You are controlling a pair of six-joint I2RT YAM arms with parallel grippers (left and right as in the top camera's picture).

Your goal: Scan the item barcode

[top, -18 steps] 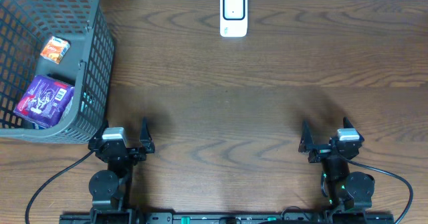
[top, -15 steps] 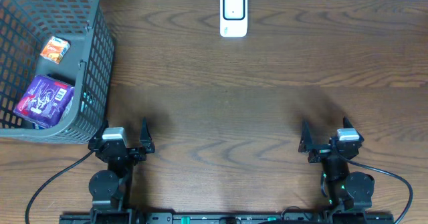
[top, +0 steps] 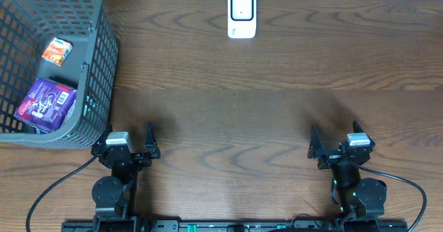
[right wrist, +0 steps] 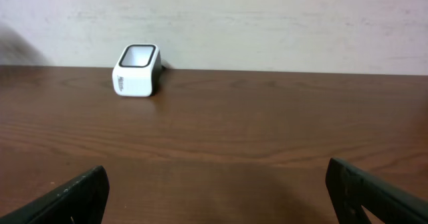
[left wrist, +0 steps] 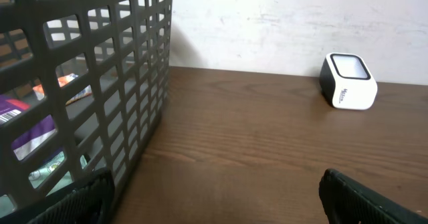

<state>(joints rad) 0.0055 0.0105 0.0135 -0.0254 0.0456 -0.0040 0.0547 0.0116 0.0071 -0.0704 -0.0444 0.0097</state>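
A white barcode scanner (top: pixel 241 14) stands at the table's far edge, its dark window facing up; it also shows in the left wrist view (left wrist: pixel 348 82) and the right wrist view (right wrist: pixel 137 71). A purple packet (top: pixel 46 104) and a small orange packet (top: pixel 57 51) lie inside the grey basket (top: pixel 100 66) at the far left. My left gripper (top: pixel 129 136) rests open at the near edge, just right of the basket's front corner. My right gripper (top: pixel 336 140) rests open at the near right. Neither holds anything, as both wrist views (left wrist: pixel 214 207) (right wrist: pixel 217 200) show.
The basket's grid wall (left wrist: pixel 100 63) fills the left of the left wrist view, with the purple packet (left wrist: pixel 20 127) visible through it. A pale wall rises behind the wooden table. Cables trail from both arm bases at the near edge.
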